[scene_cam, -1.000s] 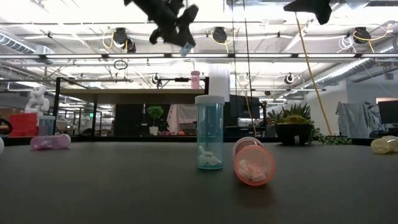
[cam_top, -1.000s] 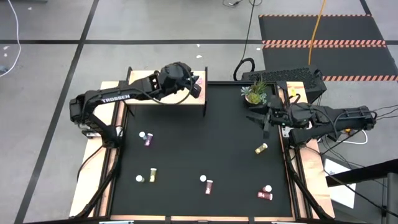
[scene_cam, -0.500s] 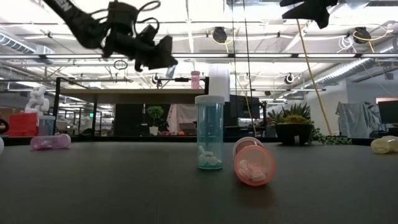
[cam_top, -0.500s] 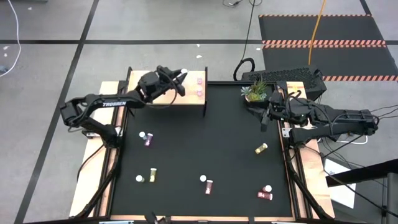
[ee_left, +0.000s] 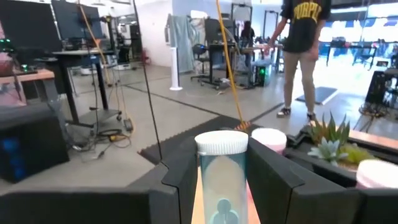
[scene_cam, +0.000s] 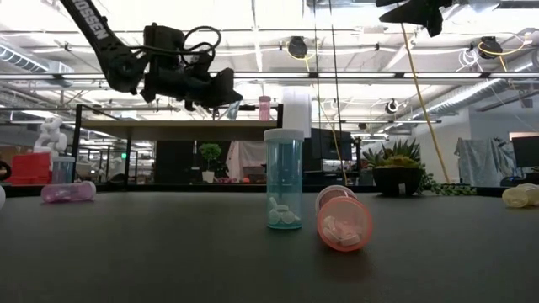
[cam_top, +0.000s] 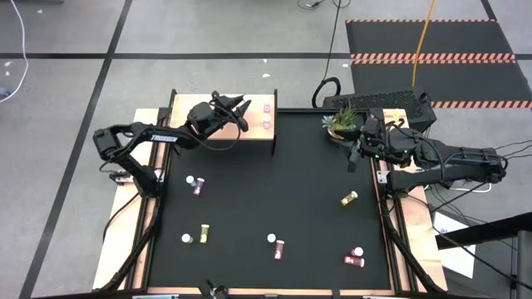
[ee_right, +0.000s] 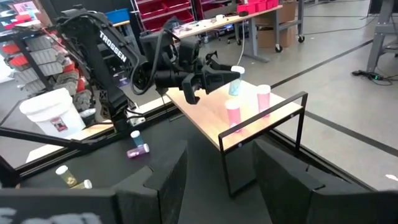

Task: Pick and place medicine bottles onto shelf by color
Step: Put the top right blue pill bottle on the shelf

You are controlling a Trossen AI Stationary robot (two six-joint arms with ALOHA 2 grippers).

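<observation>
Left gripper (cam_top: 243, 104) clamped on a teal bottle (ee_left: 222, 174) above the shelf (cam_top: 187, 133) at upper left, two pink bottles (cam_top: 267, 115) standing on the shelf's right end, right gripper (cam_top: 353, 159) apart, idle at right edge

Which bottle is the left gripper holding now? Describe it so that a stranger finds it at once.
Find the pale wooden shelf at the table's far edge. Above it the left gripper grips a teal bottle with a white cap. The two bottles standing nearby on the shelf are pink.
</observation>
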